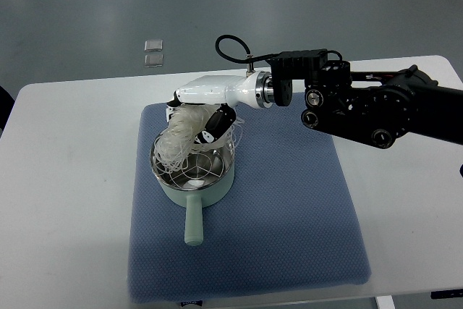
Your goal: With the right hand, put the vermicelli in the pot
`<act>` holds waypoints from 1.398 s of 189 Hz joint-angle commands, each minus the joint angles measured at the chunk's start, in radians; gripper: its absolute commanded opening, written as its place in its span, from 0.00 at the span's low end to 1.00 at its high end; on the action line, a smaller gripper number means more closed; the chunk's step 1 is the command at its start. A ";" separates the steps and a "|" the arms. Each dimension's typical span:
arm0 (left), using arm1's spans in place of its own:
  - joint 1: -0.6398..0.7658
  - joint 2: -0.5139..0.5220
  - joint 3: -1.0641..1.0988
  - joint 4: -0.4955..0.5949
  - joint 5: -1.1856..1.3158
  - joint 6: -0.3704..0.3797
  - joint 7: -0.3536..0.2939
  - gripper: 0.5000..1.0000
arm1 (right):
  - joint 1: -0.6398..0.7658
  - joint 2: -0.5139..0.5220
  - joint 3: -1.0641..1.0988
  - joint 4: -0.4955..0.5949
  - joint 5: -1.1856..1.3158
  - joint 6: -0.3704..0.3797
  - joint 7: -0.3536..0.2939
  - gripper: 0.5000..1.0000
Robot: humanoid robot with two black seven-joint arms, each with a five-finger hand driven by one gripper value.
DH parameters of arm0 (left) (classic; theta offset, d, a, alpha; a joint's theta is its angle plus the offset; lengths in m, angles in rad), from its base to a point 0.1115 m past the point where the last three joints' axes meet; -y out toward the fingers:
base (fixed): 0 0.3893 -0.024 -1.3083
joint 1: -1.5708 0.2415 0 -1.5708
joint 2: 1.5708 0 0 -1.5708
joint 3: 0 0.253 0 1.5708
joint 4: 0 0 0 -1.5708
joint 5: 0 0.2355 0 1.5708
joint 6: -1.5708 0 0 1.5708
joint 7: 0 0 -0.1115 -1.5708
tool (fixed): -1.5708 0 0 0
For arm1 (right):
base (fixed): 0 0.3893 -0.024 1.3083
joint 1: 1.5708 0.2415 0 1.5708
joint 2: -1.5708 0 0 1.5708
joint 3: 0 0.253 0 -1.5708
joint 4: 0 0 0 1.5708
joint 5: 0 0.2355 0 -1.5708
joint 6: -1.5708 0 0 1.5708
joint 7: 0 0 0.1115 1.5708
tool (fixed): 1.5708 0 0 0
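Blue-grey padded mat (289, 236) covers the middle of a white tabletop (65, 179), and on its left part stands a pale green pot (194, 179) with a steel-lined bowl, its stubby handle (193, 223) pointing toward the camera. Reaching in from the right edge, the robot's black arm ends in a white-shelled right hand (206, 117) poised over the pot's far rim, fingers (215, 127) curled around a tangled white bundle of vermicelli (181, 135). Most of the bundle hangs from the grip above the bowl; its lower loops already lie inside the pot, draped across the left and far side, while the near part of the steel bottom shows bare.

Loose strands appear to arch over the left rim, and several more fan out to the right of the fingers. A release from this spot could leave those strands trailing outside onto the mat, or the springy mass could cling to the fingers and lift back out as the hand withdraws. Two small clear items (153, 53) lie on the floor beyond the tabletop. No left hand is in view.
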 commanded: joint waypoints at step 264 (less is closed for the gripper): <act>-0.006 0.000 -0.003 -0.006 0.001 0.000 0.000 1.00 | -0.464 -0.096 0.533 -0.379 1.269 -0.165 -0.068 0.85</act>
